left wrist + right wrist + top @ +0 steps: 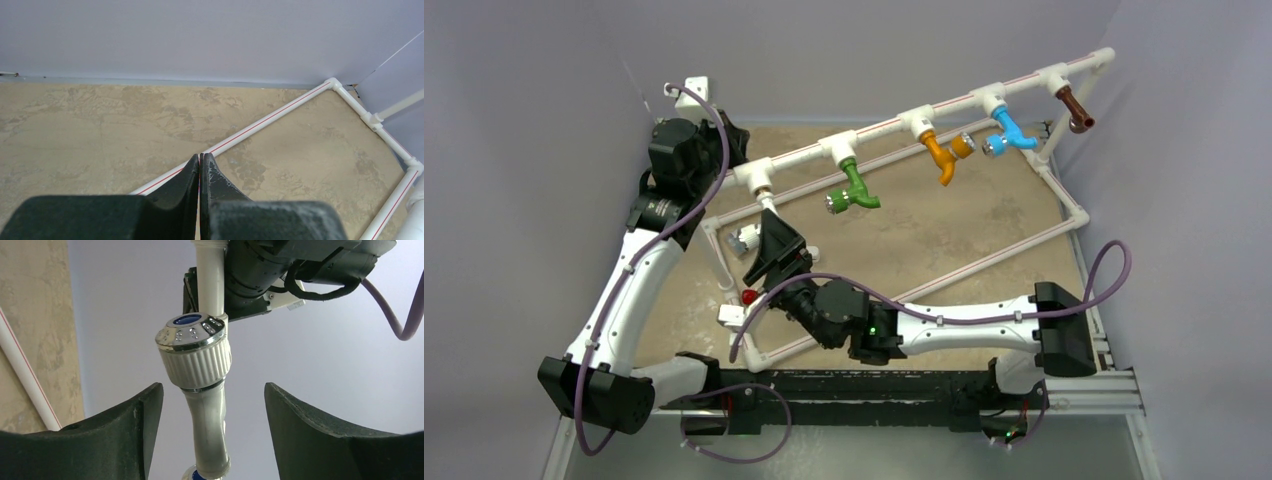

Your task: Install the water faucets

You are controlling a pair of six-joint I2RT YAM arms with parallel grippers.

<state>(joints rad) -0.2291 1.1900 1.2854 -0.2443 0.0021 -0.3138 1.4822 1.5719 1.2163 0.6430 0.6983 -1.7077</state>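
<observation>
Right wrist view puts the white faucet (pixel 202 405) between the two dark fingers of your right gripper (pixel 214 388). The jaws are spread, with open space on both sides of the faucet and neither pad touching it. It sits closer to the finger on the left of that view. Its ribbed white collar and silvery round end (pixel 192 332), which has a blue centre, sit above the fingertips, and the smooth bent spout runs down between them.

From the top camera, this faucet (pixel 746 238) hangs just below the leftmost T-fitting (pixel 759 176) of the raised rail. You cannot tell whether it is fully seated there. Along the same rail sit the green faucet (pixel 856 188), orange faucet (pixel 941 155), blue faucet (pixel 1012 133) and brown faucet (pixel 1076 108), each under its own fitting.

Right behind the white faucet stand a white pipe and the left arm's black housing (pixel 300 265). A small red-and-black piece (pixel 749 297) lies near the gripper, beside the white red-striped pipe frame (pixel 984 262). The frame rests on the mottled tan table (pixel 944 225).

Your left gripper (pixel 200 158) is pressed together and holds nothing.
</observation>
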